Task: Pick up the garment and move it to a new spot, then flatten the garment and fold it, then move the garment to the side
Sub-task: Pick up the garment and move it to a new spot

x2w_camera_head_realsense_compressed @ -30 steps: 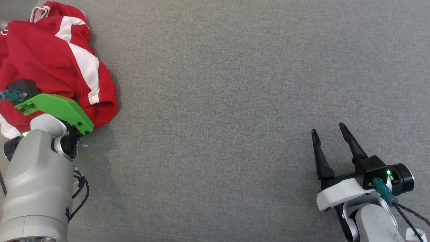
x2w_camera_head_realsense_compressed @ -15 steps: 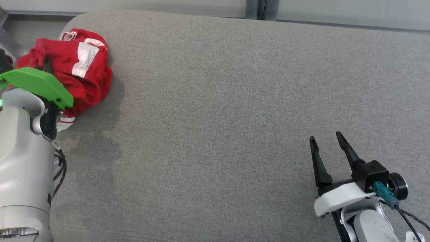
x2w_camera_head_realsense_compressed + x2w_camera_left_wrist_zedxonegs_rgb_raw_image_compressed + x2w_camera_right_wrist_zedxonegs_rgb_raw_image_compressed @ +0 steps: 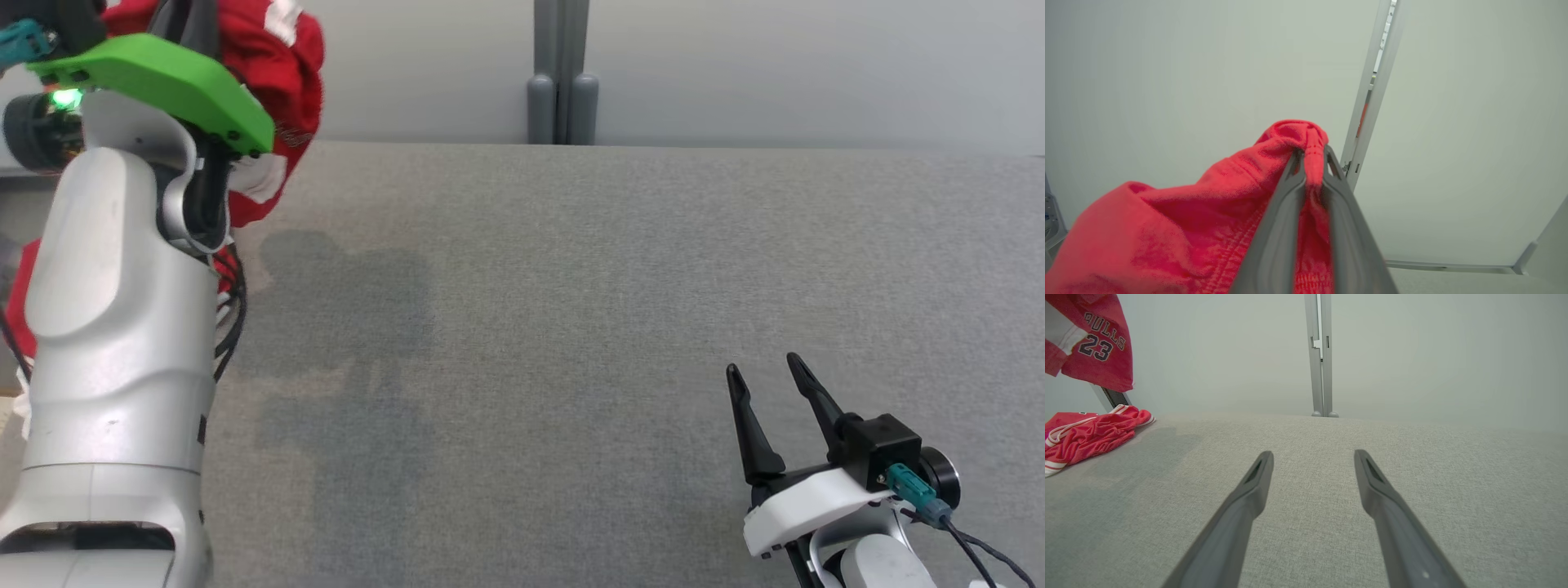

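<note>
The garment (image 3: 282,57) is red with white stripes and hangs bunched in the air at the head view's top left. My left gripper (image 3: 1312,161) is shut on a fold of its red fabric (image 3: 1216,196). In the right wrist view its hanging part (image 3: 1098,339) carries the print "BULLS 23". More red and white fabric (image 3: 1090,433) lies below it on the table's left end; whether the two join I cannot tell. My right gripper (image 3: 763,367) stands open and empty above the grey table at the lower right, its fingers (image 3: 1249,498) apart.
The grey fabric-covered table (image 3: 571,327) stretches wide between the two arms. A pale wall with a grey upright post (image 3: 559,73) stands behind its far edge. My left forearm (image 3: 122,327) covers the table's left end.
The head camera has tilted up, bringing the wall into view. My left arm has lifted the garment off the table into the air. The right gripper has stayed open and risen a little.
</note>
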Available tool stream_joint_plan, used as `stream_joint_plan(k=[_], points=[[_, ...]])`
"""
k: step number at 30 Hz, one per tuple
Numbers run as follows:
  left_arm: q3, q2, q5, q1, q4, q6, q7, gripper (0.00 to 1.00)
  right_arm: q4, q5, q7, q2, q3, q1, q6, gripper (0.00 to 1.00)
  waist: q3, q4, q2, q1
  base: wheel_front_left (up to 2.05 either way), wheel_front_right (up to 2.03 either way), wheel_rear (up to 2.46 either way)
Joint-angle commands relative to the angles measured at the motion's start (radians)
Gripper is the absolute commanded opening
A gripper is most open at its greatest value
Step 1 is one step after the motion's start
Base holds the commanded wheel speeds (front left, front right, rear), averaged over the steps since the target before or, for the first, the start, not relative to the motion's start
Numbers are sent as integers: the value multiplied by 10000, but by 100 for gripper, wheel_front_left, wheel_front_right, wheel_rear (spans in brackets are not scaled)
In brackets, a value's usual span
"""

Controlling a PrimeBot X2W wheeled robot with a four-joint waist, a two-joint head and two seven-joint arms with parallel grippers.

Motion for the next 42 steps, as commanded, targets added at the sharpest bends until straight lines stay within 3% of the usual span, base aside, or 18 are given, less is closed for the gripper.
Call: stream_joint_plan(k=[1, 7, 15, 20, 25, 26, 27, 37, 42], points=[[-76, -201, -118, -100, -281, -58, 76, 0, -10, 31, -34, -41, 20, -11, -17, 100, -182, -1053, 0, 0, 0, 0, 0], [-911, -788, -614, 389, -1371, -161, 403, 0, -111, -61, -32, -34, 120, -308, -15, 100, 289, -2381, 0, 0, 0, 0, 0], [-3120, -876, -1295, 1529, -1951, -118, 650, 0, -236, 18, -32, -25, 36, -547, -15, 100, 1025, -3839, 0, 0, 0, 0, 0], [-4299, -864, -1073, 2262, -1098, 105, 621, 0, -345, 131, -33, -25, -27, -654, -15, 100, 1399, -4342, 0, 0, 0, 0, 0], [-4684, -745, -740, 2559, 156, 246, 371, 0, -386, 134, -33, -27, -199, -614, -15, 100, 1518, -4278, 0, 0, 0, 0, 0], [-4686, -727, -679, 2569, 352, 318, 235, 23, -381, 118, -33, -28, -262, -583, -15, 100, 1502, -4186, 0, 0, 0, 0, 0], [-4671, -720, -651, 2581, 472, 396, 86, 100, -377, 99, -33, -24, -316, -563, -15, 100, 1479, -4092, 0, 0, 0, 0, 0], [-3885, -663, -1172, 3293, 520, 583, -2257, 100, -424, -165, -34, -31, -1097, -178, -15, 100, 691, -2601, 0, 0, 0, 0, 0], [-3288, -430, -1210, 4056, -190, 640, -2646, 100, -504, -285, -33, -33, -1644, 86, -15, 100, 268, -1848, 0, 0, 0, 0, 0]])
